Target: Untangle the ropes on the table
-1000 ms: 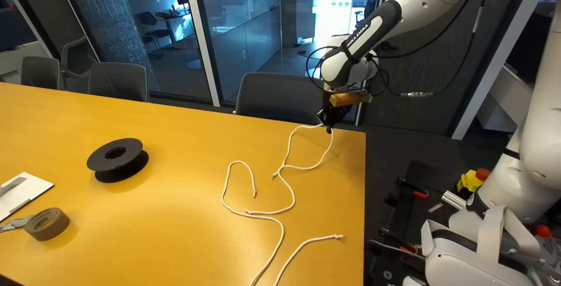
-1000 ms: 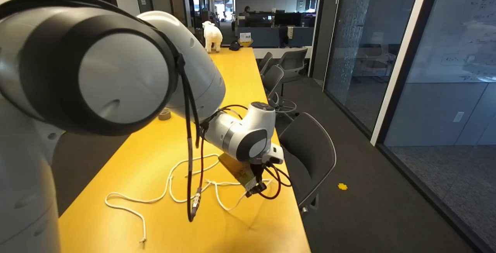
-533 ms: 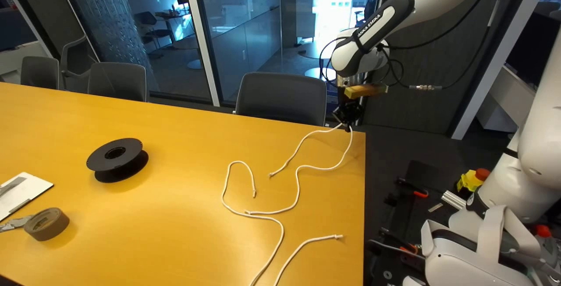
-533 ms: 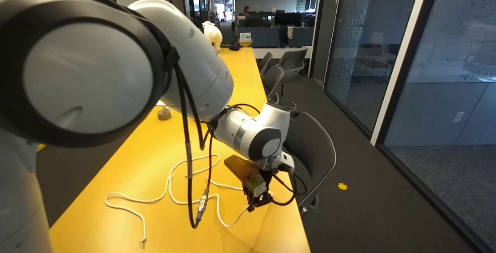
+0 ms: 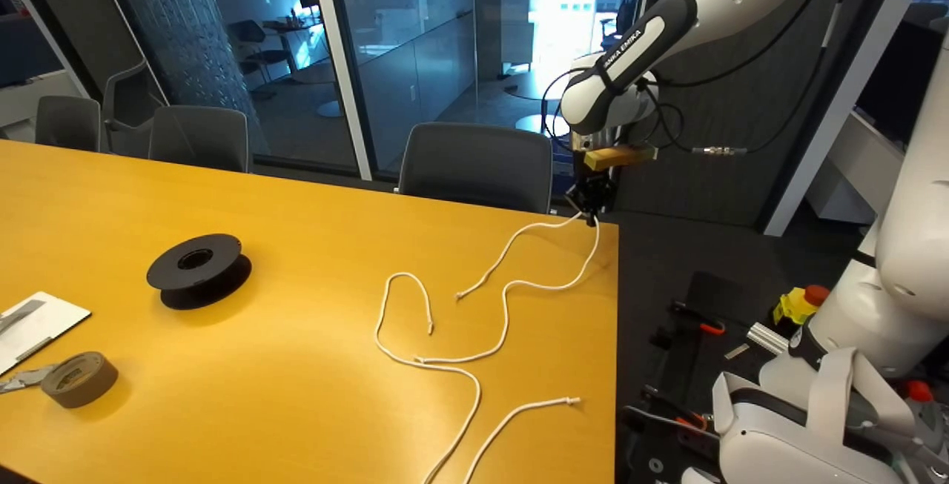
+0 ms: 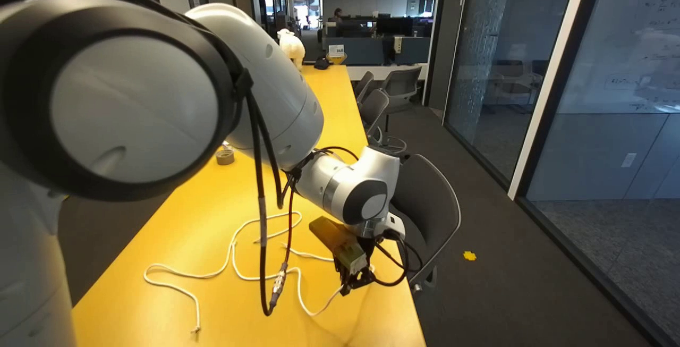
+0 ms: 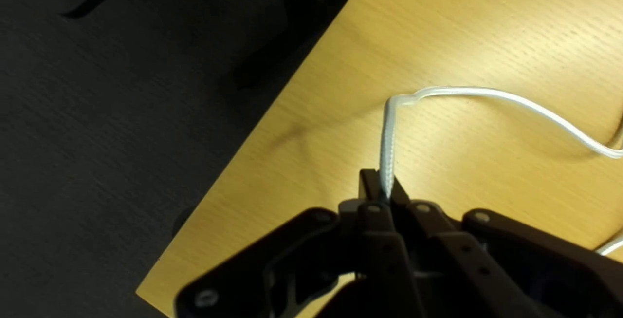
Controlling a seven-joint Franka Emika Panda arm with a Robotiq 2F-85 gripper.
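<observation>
Two white ropes lie on the yellow table (image 5: 296,365). My gripper (image 7: 384,189) is shut on one rope (image 7: 388,147), low over the table's corner. In an exterior view, two strands run down from the gripper (image 5: 591,215): a short one ending in a free tip (image 5: 458,296), and a longer wavy one (image 5: 506,313). The longer strand's tip (image 5: 419,359) lies right beside the second rope (image 5: 377,332); whether they touch I cannot tell. That second rope curves out of frame there, while its long bend (image 6: 199,277) shows in the opposite exterior view. The strands do not cross.
A black spool (image 5: 194,265), a brown-grey tape roll (image 5: 80,380) and a white board (image 5: 41,328) stand farther along the table. A grey chair (image 5: 476,165) is against the table's edge. The table corner (image 7: 141,291) lies close to my gripper. Cables hang from the arm.
My gripper has moved toward the table's corner, pulling the rope along. The held rope's short strand no longer crosses its longer one. Over the last half second it has barely moved, slightly lower.
</observation>
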